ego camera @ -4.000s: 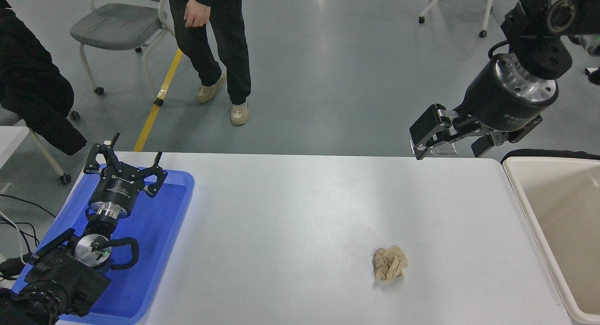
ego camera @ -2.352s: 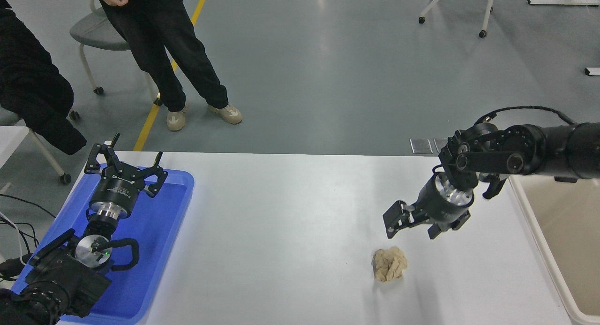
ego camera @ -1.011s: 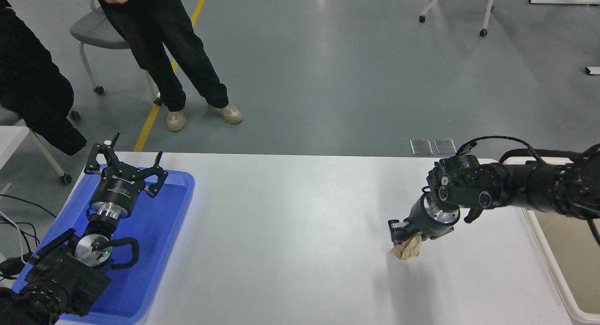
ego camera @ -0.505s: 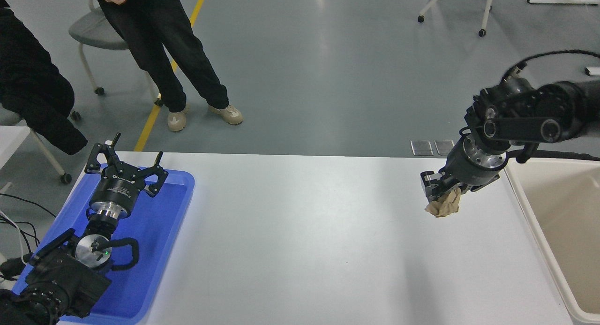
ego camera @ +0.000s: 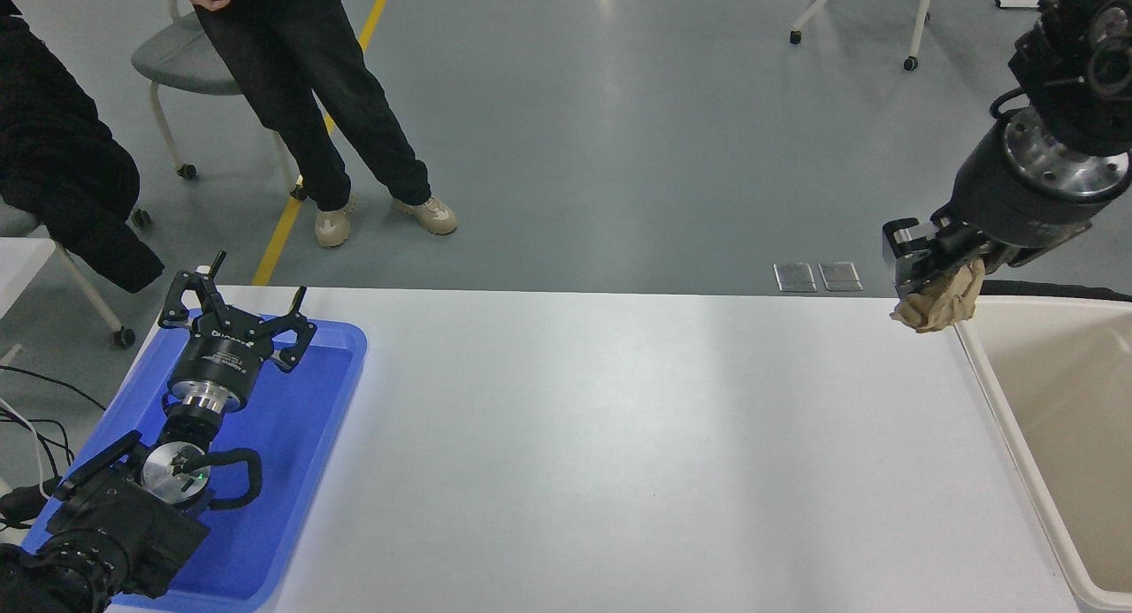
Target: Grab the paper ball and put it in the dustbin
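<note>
Paper ball (ego camera: 939, 302), tan and crumpled, is clamped between the fingers of the right gripper (ego camera: 929, 272), held in the air above the far right corner of the white table (ego camera: 619, 436), just beside the far-left rim of the dustbin (ego camera: 990, 392). Left gripper (ego camera: 232, 317), fingers spread apart, rests parked over the blue tray (ego camera: 292, 471) at lower left. A person (ego camera: 309, 91) stands beyond the table.
</note>
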